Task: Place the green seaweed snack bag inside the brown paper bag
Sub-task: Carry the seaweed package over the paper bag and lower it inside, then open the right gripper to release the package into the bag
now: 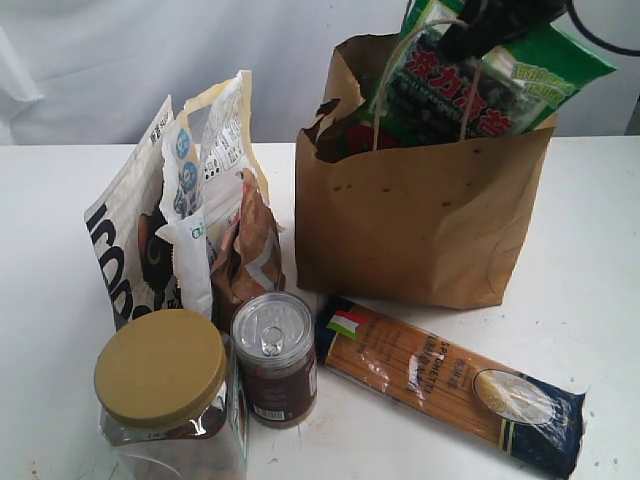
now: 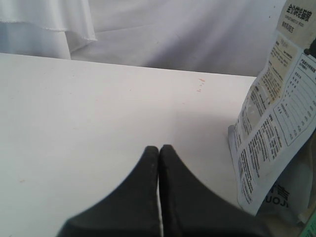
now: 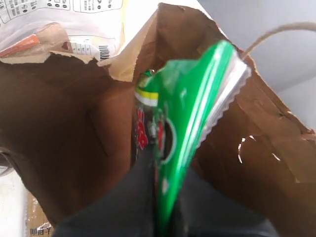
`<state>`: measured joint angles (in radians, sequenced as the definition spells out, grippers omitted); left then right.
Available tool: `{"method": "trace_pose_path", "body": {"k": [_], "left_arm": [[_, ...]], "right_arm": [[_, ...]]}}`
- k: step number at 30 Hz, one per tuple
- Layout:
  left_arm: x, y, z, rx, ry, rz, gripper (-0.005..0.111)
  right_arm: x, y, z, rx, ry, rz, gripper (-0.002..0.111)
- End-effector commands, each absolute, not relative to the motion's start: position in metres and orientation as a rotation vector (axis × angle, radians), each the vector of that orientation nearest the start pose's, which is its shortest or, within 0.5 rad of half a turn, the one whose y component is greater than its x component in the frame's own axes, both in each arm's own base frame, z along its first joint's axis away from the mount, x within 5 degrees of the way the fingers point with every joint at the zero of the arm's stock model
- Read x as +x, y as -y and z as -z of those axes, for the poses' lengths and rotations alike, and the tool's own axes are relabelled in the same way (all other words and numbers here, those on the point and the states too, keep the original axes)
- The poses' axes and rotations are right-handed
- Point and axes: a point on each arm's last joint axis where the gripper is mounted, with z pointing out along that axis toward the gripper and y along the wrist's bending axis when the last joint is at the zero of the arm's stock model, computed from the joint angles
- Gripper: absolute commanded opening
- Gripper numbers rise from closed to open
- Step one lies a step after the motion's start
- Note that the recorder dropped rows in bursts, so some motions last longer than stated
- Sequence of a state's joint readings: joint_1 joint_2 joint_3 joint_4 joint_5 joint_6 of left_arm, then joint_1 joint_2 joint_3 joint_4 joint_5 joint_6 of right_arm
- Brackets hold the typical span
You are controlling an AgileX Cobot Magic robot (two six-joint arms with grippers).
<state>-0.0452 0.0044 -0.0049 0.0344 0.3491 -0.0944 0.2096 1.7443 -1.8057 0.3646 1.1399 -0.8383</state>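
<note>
Clearly, in the exterior view, the large flat green plastic seaweed snack bag (image 1: 470, 85) hangs below the jaws of the right gripper (image 1: 495, 25). Its lower half is inside the tall brown kraft paper bag (image 1: 420, 220) and its upper half is above the rim. In the left wrist view, the left gripper (image 2: 159, 150) has its jaws pressed together on nothing, with bare white table (image 2: 74, 123) beyond them. In the right wrist view, the jaws are clamped on the snack bag's edge, and the paper bag's open mouth is just beyond them. I judge that lowering and release are left to do.
</note>
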Motion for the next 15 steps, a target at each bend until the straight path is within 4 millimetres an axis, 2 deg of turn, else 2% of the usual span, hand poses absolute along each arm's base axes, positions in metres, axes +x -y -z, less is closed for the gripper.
{"method": "trace_pose_path", "body": {"k": [1,3,6,12,15], "left_arm": [[0.0536,0.0016,-0.1826,-0.018,-1.824,0.068,0.0],[0.0536,0.0016,-0.1826,-0.018,-1.824,0.068,0.0],[0.0536,0.0016,-0.1826,-0.018,-1.824,0.068,0.0],[0.0536,0.0016,-0.1826,-0.018,-1.824,0.068,0.0],[0.0536,0.0016,-0.1826,-0.018,-1.824,0.068,0.0]], "right_arm": [[0.3684,-0.1155,-0.3795,-1.179,-2.173,-0.232,0.0],[0.3688,-0.1145,-0.3791,-1.168,-2.185,-0.223,0.001],[0.3688,-0.1143,-0.379,-1.157,-2.192,-0.224,0.01],[0.3692,-0.1149,-0.3795,-1.112,-2.209,-0.245,0.049],[0.3687,-0.1146,-0.3815,-1.071,-2.219,-0.255,0.06]]}}
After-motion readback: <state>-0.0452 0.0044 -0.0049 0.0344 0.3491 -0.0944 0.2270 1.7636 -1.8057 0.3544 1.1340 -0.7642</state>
